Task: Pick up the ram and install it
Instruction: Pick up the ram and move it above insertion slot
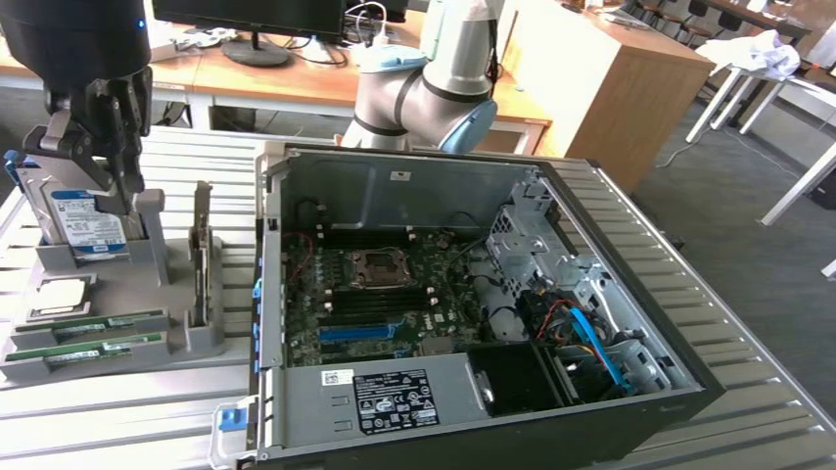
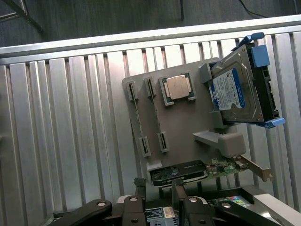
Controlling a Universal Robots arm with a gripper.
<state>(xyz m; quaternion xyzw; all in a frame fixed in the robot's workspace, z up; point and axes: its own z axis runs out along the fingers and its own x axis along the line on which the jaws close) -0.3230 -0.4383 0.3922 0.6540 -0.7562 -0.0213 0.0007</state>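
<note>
Bare slatted tabletop [image 2: 61, 141] beside the holder tray [image 2: 183, 127], ram sticks [image 1: 92, 328] on edge, clear from above, upright hard drive [image 1: 85, 225] and on-edge expansion card [image 1: 202, 250] rising alongside, computer case [image 1: 268, 294] wall just beside the tray

A ribbed grey aluminium tabletop [image 1: 131, 421] is stretching across the foreground. Behind it, light wooden desks [image 1: 261, 83] are carrying a black monitor on a round stand [image 1: 249, 15]. A tall wooden cabinet [image 1: 614, 78] is standing alongside. Dark grey carpet [image 1: 758, 196] is covering the floor, where a white-legged stool [image 1: 747, 70] is holding crumpled white cloth [image 1: 770, 54].
</note>
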